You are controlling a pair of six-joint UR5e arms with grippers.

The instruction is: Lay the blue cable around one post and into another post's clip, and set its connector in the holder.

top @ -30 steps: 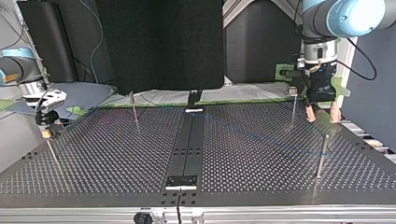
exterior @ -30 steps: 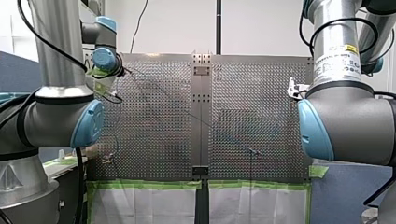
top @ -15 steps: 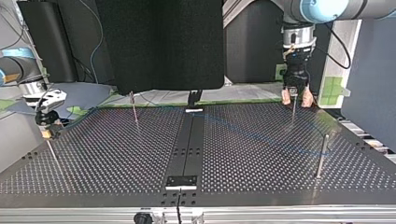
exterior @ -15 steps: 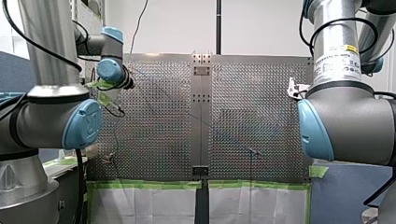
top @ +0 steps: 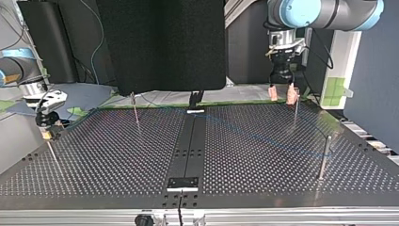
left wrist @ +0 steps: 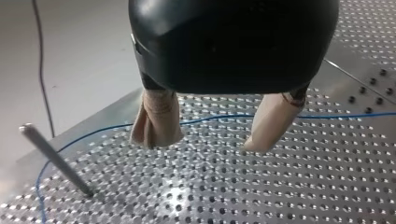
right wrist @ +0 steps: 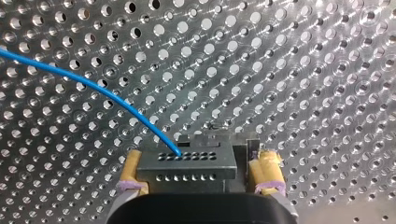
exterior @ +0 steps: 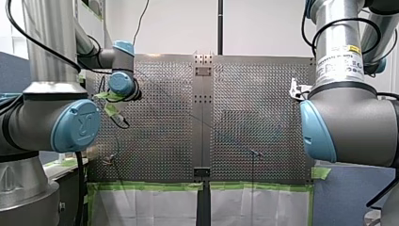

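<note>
Connector (right wrist: 186,167) sits pinched in my right gripper (right wrist: 198,158); my left gripper (top: 282,94), top view's upper right, hangs spread.

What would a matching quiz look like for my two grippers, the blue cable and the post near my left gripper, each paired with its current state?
Things:
1. left gripper
2. right gripper
3. blue cable
4. post

States:
A. ends in the connector
B. fingers open, holding nothing
C. planted in the table
D. fingers shut on the connector

Pairs: 1-B, 2-D, 3-A, 4-C.
</note>
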